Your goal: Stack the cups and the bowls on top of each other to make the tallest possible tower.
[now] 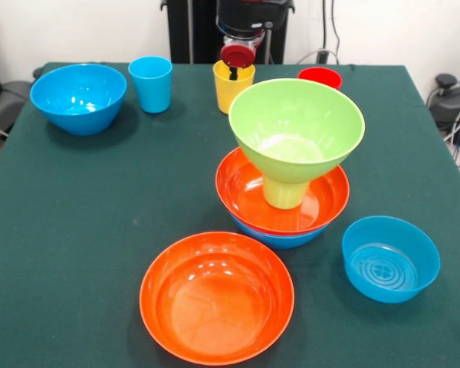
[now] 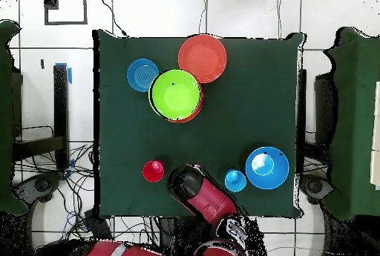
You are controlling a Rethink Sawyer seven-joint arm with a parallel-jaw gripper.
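Evidently the step in hand was picking up the yellow cup [image 1: 233,86], which stood at the upper middle of the front view, just left of the red cup [image 1: 320,77]. The gripper [image 1: 236,63] hung directly over it, and one dark finger seemed to reach down inside the rim; whether the fingers were spread or pinching the wall could not be told. To do this well, I judged, one finger should sit inside and one outside the thin wall, closing squarely so the glossy plastic did not slip, and then lift straight up before travelling.

The tower [image 1: 291,165] stood at centre frame: a blue bowl at the bottom, an orange bowl in it, an upright lime green cup, and the lime green bowl [image 1: 296,126] balanced on top. That top bowl looked wide for its narrow support, so any placement would call for a gentle, centred descent.

The arm [image 2: 204,194] came in from the bottom edge of the overhead view, its wrist pointing roughly straight down. A blue cup [image 1: 151,83], a deep blue bowl [image 1: 78,97], a second orange bowl [image 1: 217,297] and a smaller blue bowl [image 1: 390,258] lay loose on the green tabletop [image 1: 77,230]
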